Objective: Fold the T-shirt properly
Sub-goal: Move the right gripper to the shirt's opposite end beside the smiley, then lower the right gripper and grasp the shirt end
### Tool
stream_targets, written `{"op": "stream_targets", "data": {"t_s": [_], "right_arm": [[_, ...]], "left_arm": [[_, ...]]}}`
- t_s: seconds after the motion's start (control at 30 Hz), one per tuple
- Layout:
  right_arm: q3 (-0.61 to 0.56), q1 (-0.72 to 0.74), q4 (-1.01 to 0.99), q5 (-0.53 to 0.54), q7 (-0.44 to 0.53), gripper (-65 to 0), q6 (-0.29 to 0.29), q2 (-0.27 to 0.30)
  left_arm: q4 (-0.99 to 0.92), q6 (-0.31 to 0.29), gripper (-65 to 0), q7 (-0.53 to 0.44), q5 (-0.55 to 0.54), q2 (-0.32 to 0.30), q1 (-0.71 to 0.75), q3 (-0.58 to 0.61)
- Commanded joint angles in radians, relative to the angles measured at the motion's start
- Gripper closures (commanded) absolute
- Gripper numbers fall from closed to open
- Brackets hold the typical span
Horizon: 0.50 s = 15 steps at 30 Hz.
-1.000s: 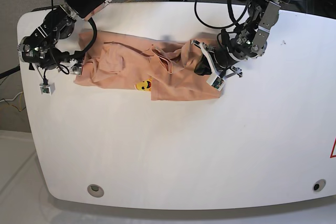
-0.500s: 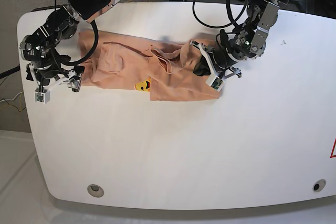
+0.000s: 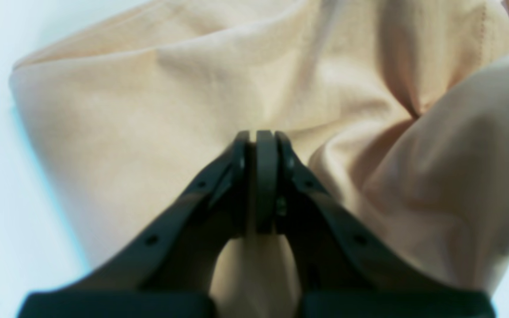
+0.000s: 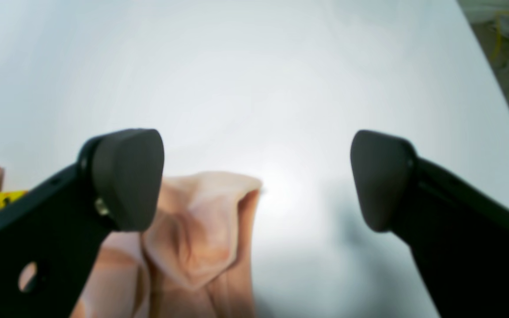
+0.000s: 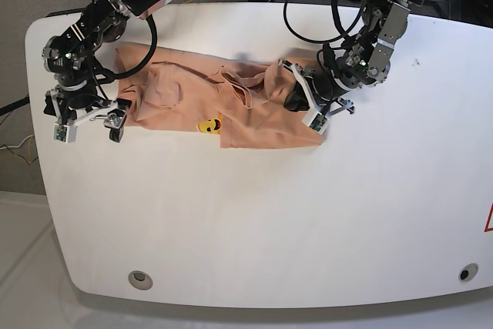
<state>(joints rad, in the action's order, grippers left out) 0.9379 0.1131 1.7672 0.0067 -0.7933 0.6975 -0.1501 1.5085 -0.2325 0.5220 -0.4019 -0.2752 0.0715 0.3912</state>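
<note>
- A bare stretch of the white table point(image 5: 254, 221) fills the near part of the base view, its front edge rounded.
- Beyond it, the T-shirt point(image 5: 231, 105) lies crumpled across the table's far half, spread between the two arms, with a small yellow printed mark point(image 5: 210, 125) showing near its front edge.
- On that view's left, the right gripper point(image 5: 86, 124) hangs just off the shirt's end, jaws spread wide and holding nothing.
- Its wrist camera shows the two dark fingertips point(image 4: 126, 176) well apart over white tabletop, a folded corner of peach fabric point(image 4: 197, 229) lying below and between them, untouched.
- On the base view's right, the left gripper point(image 5: 296, 102) is held above the shirt's other end, where the cloth bunches up.
- Seen from its own wrist camera, the left gripper's point(image 3: 261, 145) jaws are clenched together, with peach fabric point(image 3: 157, 110) right at the tips and ridging to one side; whether cloth is actually pinched between them cannot be told.
- Black cables point(image 5: 323, 5) loop above the far edge of the table, behind the arms.
</note>
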Motion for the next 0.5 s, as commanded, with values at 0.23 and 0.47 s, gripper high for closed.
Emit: {"op": "stream_targets", "data": {"t_s": [0.23, 0.47], "right_arm": [[0.050, -0.040, 0.033, 0.013, 0.143, -65.0, 0.001, -0.007], [0.046, -0.095, 0.023, 0.014, 0.239, -65.0, 0.001, -0.007]], "left_arm": [[-0.006, 0.012, -2.6, 0.057, 0.025, -0.008, 0.004, 0.001], [-0.007, 0.012, -2.6, 0.057, 0.025, -0.008, 0.004, 0.001]]}}
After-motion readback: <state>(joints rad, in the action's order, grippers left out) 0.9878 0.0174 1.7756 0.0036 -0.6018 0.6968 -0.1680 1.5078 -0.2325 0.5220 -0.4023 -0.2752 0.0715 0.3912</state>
